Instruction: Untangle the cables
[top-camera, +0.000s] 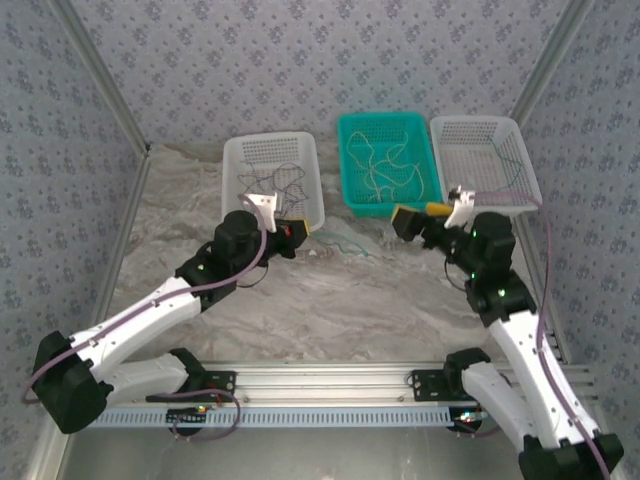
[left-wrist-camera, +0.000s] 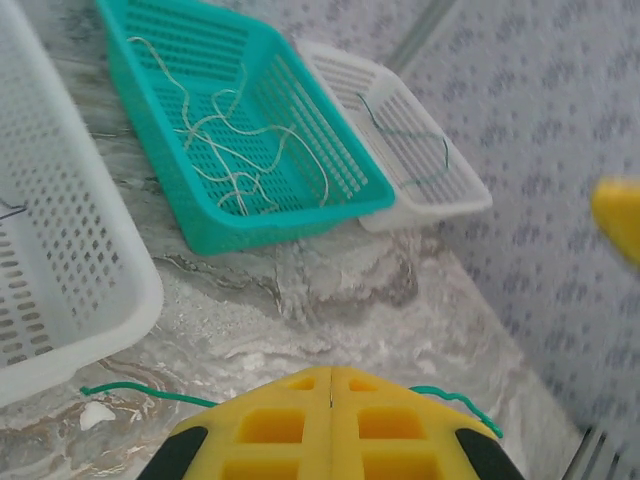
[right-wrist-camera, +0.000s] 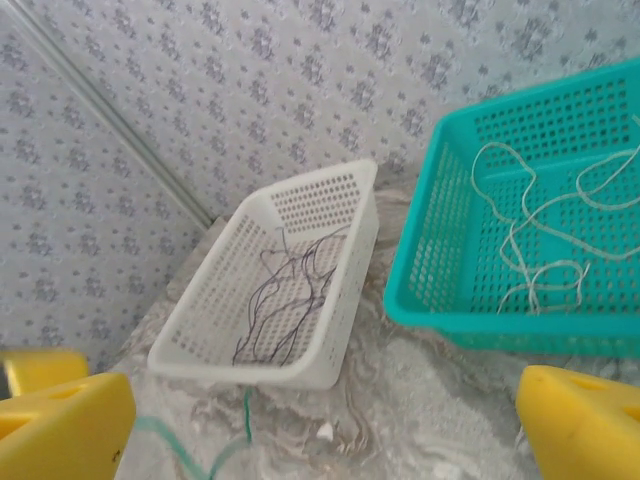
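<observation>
Overhead: green cable (top-camera: 340, 246) seen against table (top-camera: 330, 300), long axis left-right, just right of left gripper (top-camera: 292, 229), the nearer arm. Left wrist: jaws shut, cable (left-wrist-camera: 150, 391) crossing under tips, grip unclear. Right wrist: right gripper (right-wrist-camera: 320, 430) wide, cable (right-wrist-camera: 247, 410) to its left.

Top cam hangs high at the near side, looking down over the whole table (top-camera: 330, 300). Wrist cams sit low and close: left one faces right, right one faces left, both catching the teal basket (left-wrist-camera: 250, 235).
</observation>
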